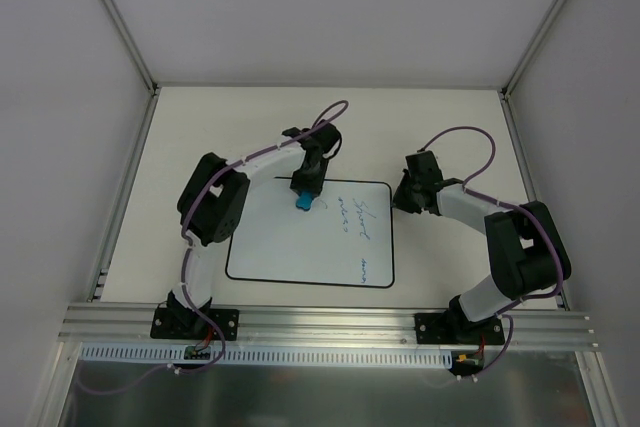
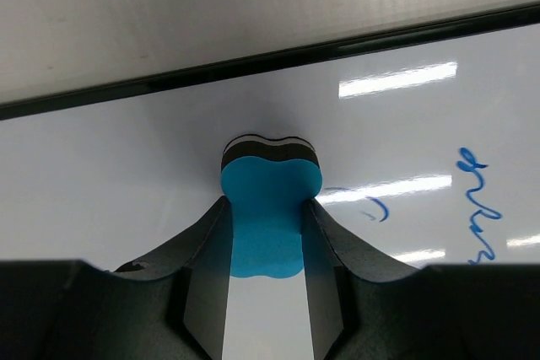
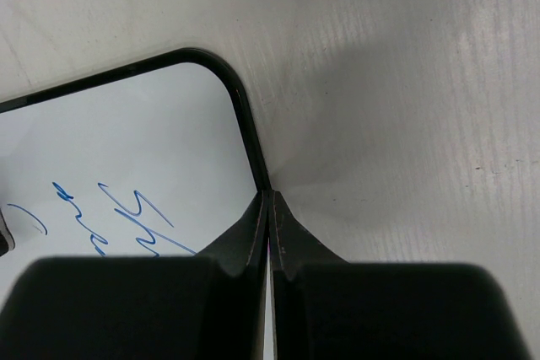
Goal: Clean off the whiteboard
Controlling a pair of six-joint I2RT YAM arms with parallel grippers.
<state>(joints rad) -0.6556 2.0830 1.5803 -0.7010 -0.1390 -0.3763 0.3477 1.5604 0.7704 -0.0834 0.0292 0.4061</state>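
Now the left gripper [image 2: 266, 206] is clamped on the blue eraser [image 2: 270, 176], felt down on the whiteboard [image 1: 290, 247] lying mid-table; best to sweep flat toward 3 o'clock across the blue writing [image 1: 362, 222]; the right gripper [image 3: 269, 212], fingers together, rests at the board's 3 o'clock edge.

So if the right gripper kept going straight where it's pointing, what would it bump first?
Probably the whiteboard, at its black right edge near the rounded corner. The right gripper's shut tips look almost on it.
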